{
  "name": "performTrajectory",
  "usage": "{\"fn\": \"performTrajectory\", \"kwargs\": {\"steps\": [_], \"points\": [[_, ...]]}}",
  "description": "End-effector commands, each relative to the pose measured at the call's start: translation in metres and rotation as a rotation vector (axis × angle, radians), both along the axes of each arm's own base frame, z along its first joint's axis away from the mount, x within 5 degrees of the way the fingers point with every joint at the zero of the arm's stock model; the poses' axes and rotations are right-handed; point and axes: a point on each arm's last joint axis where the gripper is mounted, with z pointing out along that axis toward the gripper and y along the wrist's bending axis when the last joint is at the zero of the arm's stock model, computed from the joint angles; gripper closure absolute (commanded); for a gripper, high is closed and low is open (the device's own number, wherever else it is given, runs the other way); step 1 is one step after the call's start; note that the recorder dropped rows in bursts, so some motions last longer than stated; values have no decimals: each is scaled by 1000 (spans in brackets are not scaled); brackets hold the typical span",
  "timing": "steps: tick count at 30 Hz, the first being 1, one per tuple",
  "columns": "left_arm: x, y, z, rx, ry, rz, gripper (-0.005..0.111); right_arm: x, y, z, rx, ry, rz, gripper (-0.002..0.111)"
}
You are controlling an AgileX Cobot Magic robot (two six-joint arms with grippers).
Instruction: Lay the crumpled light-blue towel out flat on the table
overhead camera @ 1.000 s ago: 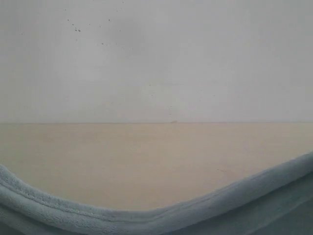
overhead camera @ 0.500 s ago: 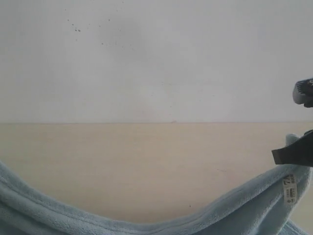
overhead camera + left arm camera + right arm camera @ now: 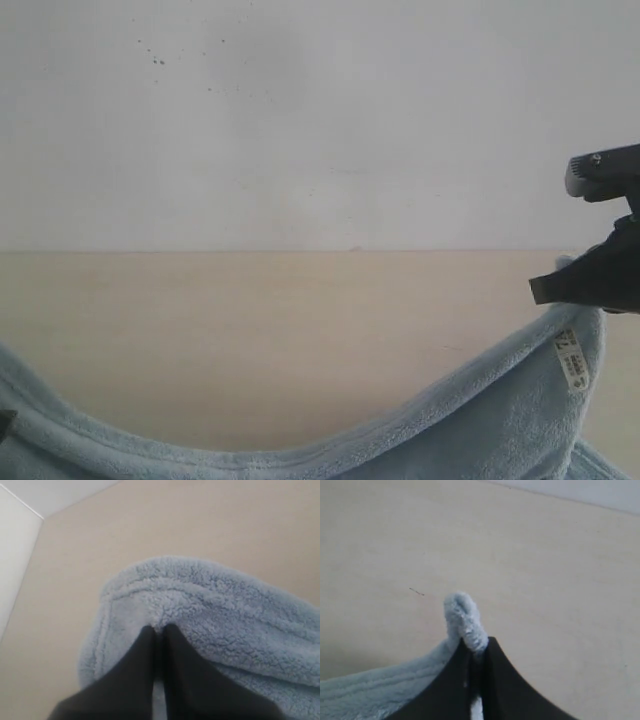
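- The table (image 3: pixel 300 330) ran wide and plain to its far edge at the wall, giving room for spreading.
- The towel (image 3: pixel 480 420) sagged toward the near edge, slung between two lifted corners.
- The right gripper (image 3: pixel 477 647) and the left gripper (image 3: pixel 159 630) were each pinched closed on a corner, probably to stretch it.
- The care label (image 3: pixel 572 360) hung below the right grip.

Lab-like test setup: plain beige table (image 3: pixel 300 330) against a speckled white wall (image 3: pixel 320 130)

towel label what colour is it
The label is white with dark print, clearest in the exterior view.
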Motion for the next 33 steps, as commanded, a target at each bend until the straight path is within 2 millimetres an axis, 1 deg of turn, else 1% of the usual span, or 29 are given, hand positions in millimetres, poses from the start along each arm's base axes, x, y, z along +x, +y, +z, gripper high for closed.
{"fn": "performTrajectory", "kwargs": {"steps": [1, 3, 6, 9, 11, 13, 15, 16, 17, 18, 19, 20, 21, 22, 25, 26, 27, 31, 33], "points": [[-7, 8, 21, -23, -111, 53, 103, -13, -5, 31, 33, -110, -10, 108], [-13, 11, 30, -68, -149, 64, 103, -21, -6, 42, 44, -143, -15, 108], [-28, 16, 46, -146, -190, 41, 103, -40, -11, 62, 51, -193, -27, 108], [-42, 21, 64, -144, -266, -23, 103, -62, -17, 82, 57, -240, -43, 108], [-53, 28, 75, -159, -330, -26, 103, -77, -21, 93, 59, -264, -54, 108], [-66, 35, 86, -173, -401, -35, 103, -94, -25, 103, 64, -293, -66, 108], [-78, 41, 95, -148, -450, -58, 103, -110, -29, 112, 68, -324, -74, 108], [-86, 47, 101, -126, -485, -62, 103, -126, -32, 120, 75, -362, -80, 108], [-91, 51, 103, -112, -499, -50, 103, -133, -34, 123, 76, -377, -82, 108], [-98, 57, 105, -104, -524, -19, 103, -146, -37, 128, 80, -394, -92, 108], [-101, 60, 106, -95, -532, -6, 103, -152, -39, 129, 80, -394, -98, 108], [-105, 63, 108, -78, -542, -7, 103, -163, -42, 131, 75, -394, -107, 108], [-107, 64, 109, -74, -550, -9, 103, -168, -43, 131, 71, -396, -108, 108], [-110, 65, 110, -84, -565, -6, 103, -179, -46, 133, 65, -407, -109, 108], [-113, 66, 112, -106, -589, -15, 103, -196, -48, 136, 70, -432, -100, 108], [-114, 66, 112, -112, -594, -23, 103, -206, -50, 137, 70, -447, -91, 108], [-113, 65, 112, -113, -595, -27, 103, -212, -52, 138, 67, -454, -94, 108], [-113, 65, 112, -114, -595, -30, 103, -230, -57, 135, 63, -444, -111, 108], [-113, 65, 112, -114, -595, -30, 103, -234, -58, 134, 61, -439, -115, 108]]}}
